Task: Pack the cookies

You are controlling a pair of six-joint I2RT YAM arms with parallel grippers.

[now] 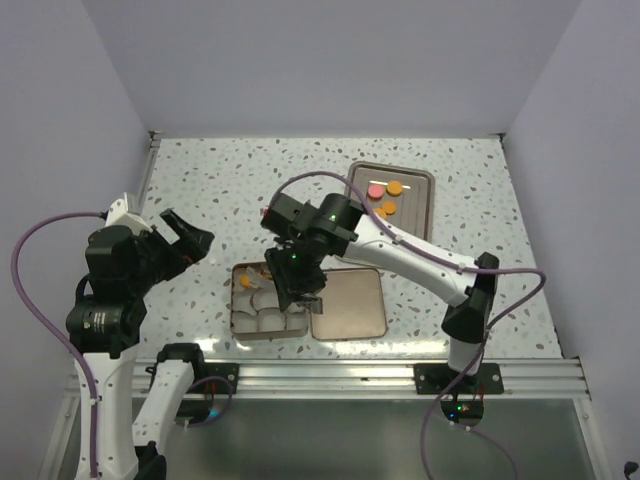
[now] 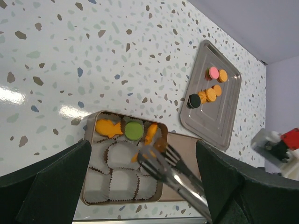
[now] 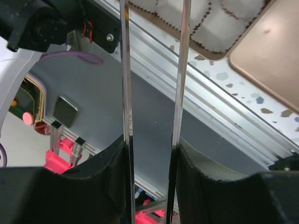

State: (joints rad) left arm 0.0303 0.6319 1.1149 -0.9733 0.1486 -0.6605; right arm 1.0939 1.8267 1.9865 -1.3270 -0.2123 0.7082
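several cookies (image 2: 211, 94) are sitting on the tray (image 2: 219, 126), others lying in cups (image 2: 122, 179) at the tin's (image 2: 126, 115) far side, green one between two orange. right gripper (image 1: 298, 285) is pinching tongs (image 2: 173, 175), tips hanging over the tin. left gripper (image 1: 188, 238) is hovering left of the tin, fingers (image 2: 46, 186) spread, touching nothing.

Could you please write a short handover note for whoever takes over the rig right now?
Left gripper: open, empty, left of the box.
Right gripper: shut on tongs, tips over the box, carrying no cookie.
Done: a green cookie and two orange in the far row of paper cups.
Left: six cookies on the tray; lid off.
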